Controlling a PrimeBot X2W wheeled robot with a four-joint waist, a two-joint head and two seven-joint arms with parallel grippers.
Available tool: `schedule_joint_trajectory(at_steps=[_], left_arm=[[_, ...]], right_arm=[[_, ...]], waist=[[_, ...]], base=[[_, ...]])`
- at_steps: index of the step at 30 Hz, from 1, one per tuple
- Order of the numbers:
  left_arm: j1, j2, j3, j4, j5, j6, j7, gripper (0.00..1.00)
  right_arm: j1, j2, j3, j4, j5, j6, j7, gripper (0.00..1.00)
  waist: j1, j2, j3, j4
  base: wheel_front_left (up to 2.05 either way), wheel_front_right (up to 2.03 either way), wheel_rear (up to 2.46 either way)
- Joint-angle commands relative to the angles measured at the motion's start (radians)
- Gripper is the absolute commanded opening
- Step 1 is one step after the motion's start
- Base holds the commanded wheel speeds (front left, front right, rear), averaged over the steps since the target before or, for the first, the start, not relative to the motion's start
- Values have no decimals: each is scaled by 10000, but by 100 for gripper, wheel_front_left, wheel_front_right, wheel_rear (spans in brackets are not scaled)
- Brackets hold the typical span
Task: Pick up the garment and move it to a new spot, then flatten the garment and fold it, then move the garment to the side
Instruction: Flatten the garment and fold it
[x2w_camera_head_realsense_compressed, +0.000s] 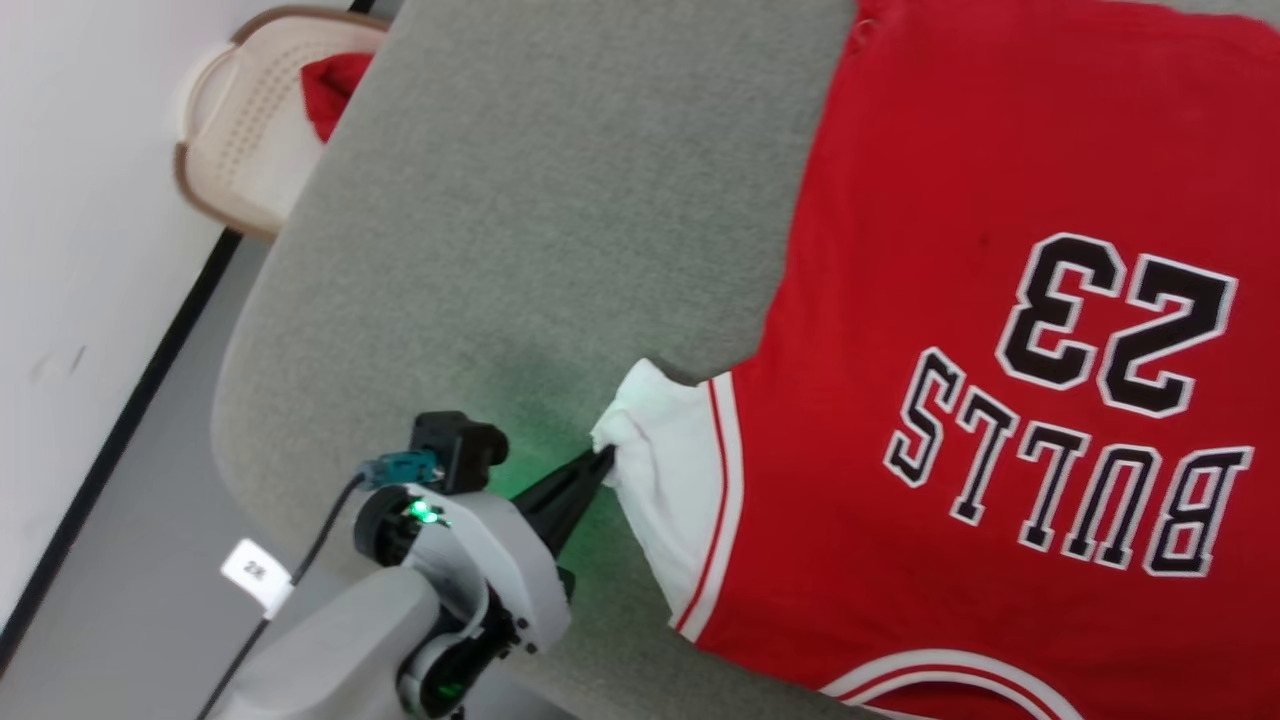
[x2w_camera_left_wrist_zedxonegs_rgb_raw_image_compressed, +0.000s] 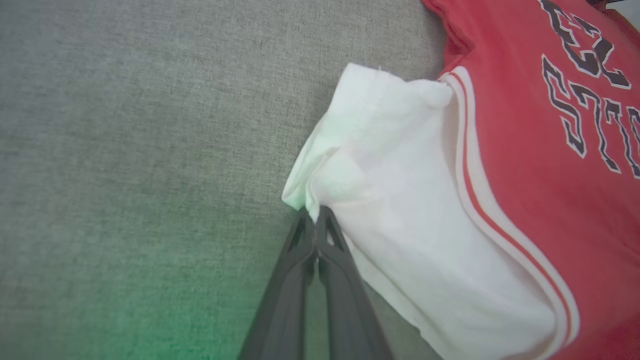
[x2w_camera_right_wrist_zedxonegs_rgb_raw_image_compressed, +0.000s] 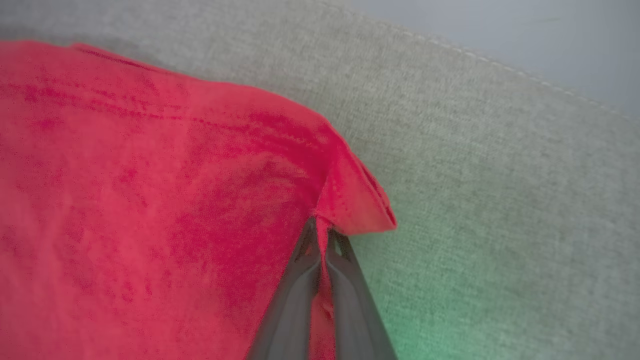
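Red garment (x2w_camera_head_realsense_compressed: 950, 300) looks mid-flatten: left gripper (x2w_camera_head_realsense_compressed: 604, 462) pinches white sleeve (x2w_camera_left_wrist_zedxonegs_rgb_raw_image_compressed: 400, 200), right gripper (x2w_camera_right_wrist_zedxonegs_rgb_raw_image_compressed: 322, 229) clamps red corner (x2w_camera_right_wrist_zedxonegs_rgb_raw_image_compressed: 357, 200); next, probably tug outward.

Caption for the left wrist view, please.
Left pincer shut on the jersey at its white sleeve, on a grey surface.
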Motion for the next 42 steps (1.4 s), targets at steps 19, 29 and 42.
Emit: schedule_joint_trajectory(at_steps=[19,29,42], left_arm=[[841,1418,446,-399,-322,672,-52,0],[1425,2084,554,-1191,-490,1161,24,0],[1889,2404,616,-1672,-687,1473,-8,0]], right_arm=[[5420,-1694,2365,-5668,4061,18,326,0],[8577,-1680,1199,-7595,4289,18,-119,0],[11209,-512,-140,-8603,3597,18,-213,0]], waist=[[0,0,-1560,-2464],[0,0,-2054,-3159],[0,0,-2397,-3513]], base=[[0,0,0],[0,0,0],[0,0,0]])
